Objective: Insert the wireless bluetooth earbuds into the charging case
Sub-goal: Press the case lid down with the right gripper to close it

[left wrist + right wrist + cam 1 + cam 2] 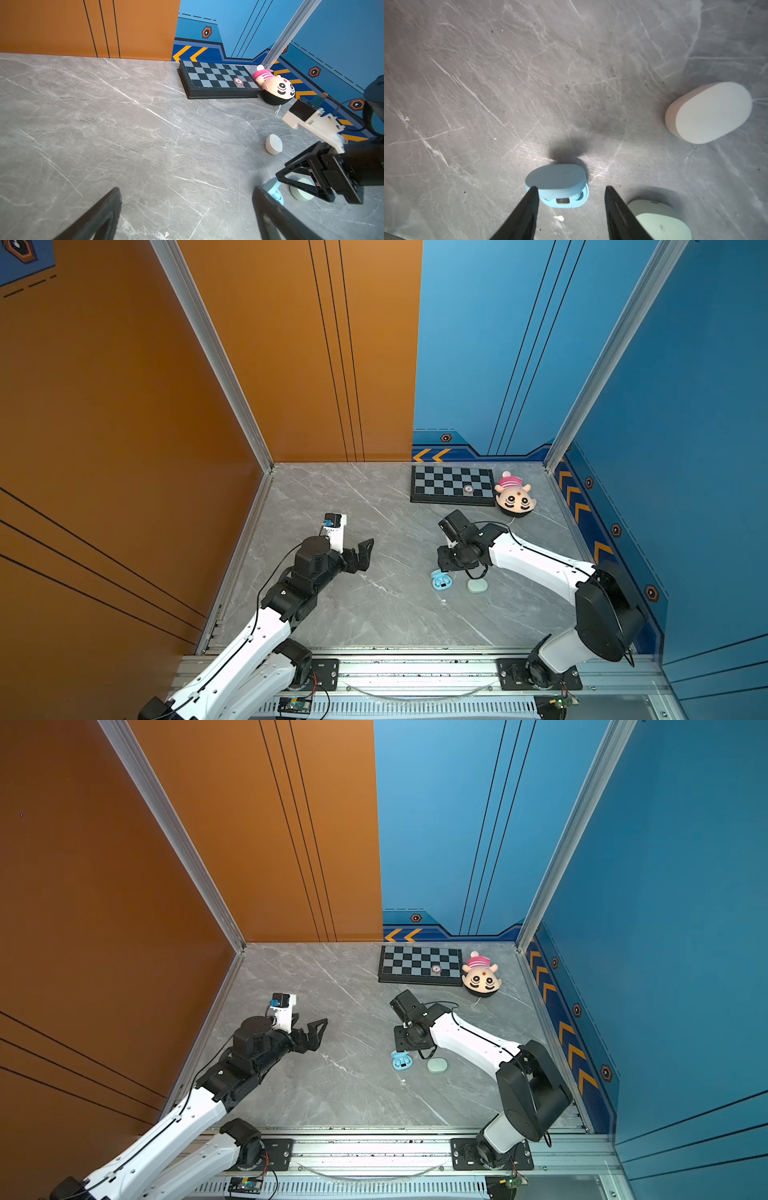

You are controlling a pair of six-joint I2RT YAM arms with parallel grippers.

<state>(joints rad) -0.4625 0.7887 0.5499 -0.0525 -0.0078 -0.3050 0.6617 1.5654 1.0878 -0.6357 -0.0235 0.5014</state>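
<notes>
Left fingers (pixel 115 199) stand spread wide with nothing between them, held high over bare grey marble on the left side of the desk (pixel 374 610), well apart from every object. Over on the right, the right fingers (pixel 529 209) are also apart, though less widely, and point down at the blue charging case (pixel 440 580). From the right wrist view one tip overlaps the edge of the case's raised lid while the other stands clear of it, so nothing is clamped. That case lies open on the desk near the middle, and the wireless bluetooth earbuds (pixel 437 582), pale blue like the case, look seated in its two wells on either side of a small dark window. They are too small to make out any finer detail. Just beside it, on the side nearer the right arm's base, sits a closed mint green case (pixel 477 585). A closed white case (pixel 710 112) lies a little further off. It shows in both wrist views, but in both top views the right arm hides it. Along the back wall a chessboard (pixel 451 485) lies flat with a small round disc (pixel 468 489) on it, and a plush toy (pixel 515 499) rests touching its right-hand end.
</notes>
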